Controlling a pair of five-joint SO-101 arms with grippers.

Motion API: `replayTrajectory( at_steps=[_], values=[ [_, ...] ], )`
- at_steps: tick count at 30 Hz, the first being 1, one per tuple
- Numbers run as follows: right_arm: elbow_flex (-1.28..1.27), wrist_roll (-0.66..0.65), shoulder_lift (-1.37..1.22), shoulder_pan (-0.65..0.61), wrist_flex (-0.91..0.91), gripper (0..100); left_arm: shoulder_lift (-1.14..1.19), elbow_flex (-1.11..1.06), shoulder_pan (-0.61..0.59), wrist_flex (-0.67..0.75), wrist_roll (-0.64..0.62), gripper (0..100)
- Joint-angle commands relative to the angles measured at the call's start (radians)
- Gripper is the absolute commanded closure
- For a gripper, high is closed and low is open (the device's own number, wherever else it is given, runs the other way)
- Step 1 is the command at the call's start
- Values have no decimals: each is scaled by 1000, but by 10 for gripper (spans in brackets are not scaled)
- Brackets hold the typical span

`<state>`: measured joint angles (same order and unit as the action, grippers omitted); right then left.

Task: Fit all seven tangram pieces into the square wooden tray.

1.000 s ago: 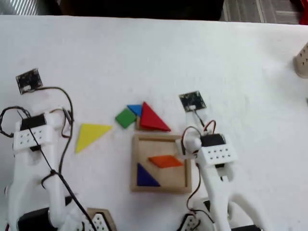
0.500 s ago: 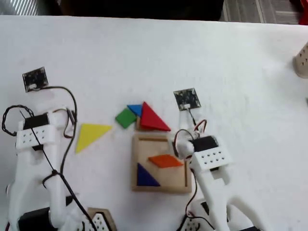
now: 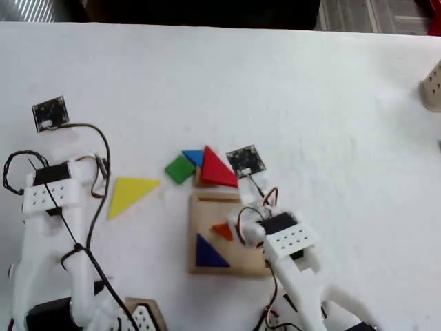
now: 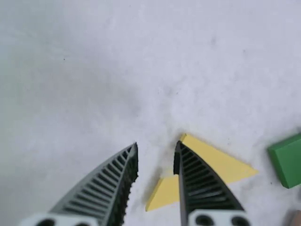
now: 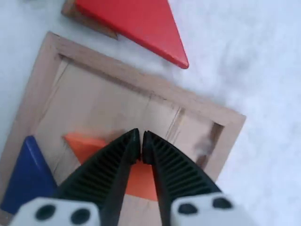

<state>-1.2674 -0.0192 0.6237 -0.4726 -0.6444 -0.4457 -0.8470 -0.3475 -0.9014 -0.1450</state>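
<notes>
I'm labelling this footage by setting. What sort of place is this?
Likely a robotics lab bench: a white-covered table, a small left arm and right arm side by side, and a wooden tray with coloured puzzle pieces laid out as a test.

The square wooden tray (image 3: 193, 234) lay flat on the worktop (image 3: 331, 103), holding an orange parallelogram (image 3: 222, 229) near its middle and a dark blue triangle (image 3: 207, 253) in its near-left corner. Just past the far rim sat a red triangle (image 3: 217, 169), a small blue piece (image 3: 193, 157) and a green square (image 3: 180, 168). A yellow triangle (image 3: 129, 192) lay apart, farther left.
</notes>
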Motion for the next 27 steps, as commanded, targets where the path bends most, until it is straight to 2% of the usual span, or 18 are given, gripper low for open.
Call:
replayTrajectory(
  at_steps=[1, 6, 10, 16, 22, 27],
  values=[
    [3, -61, 16, -16, -18, 981, 1, 14, 16, 15, 11, 864],
    [-2, -143, 19, -47, -77, 981, 1, 6, 16, 17, 12, 863],
    [17, -175, 28, -22, -113, 981, 1, 5, 16, 17, 12, 863],
    [48, -160, 28, 1, -84, 981, 1, 5, 21, 17, 12, 863],
    [43, -35, 19, 1, 41, 981, 1, 5, 21, 17, 12, 864],
    [11, -43, 18, -102, 56, 981, 1, 5, 21, 17, 12, 864]
  ],
)
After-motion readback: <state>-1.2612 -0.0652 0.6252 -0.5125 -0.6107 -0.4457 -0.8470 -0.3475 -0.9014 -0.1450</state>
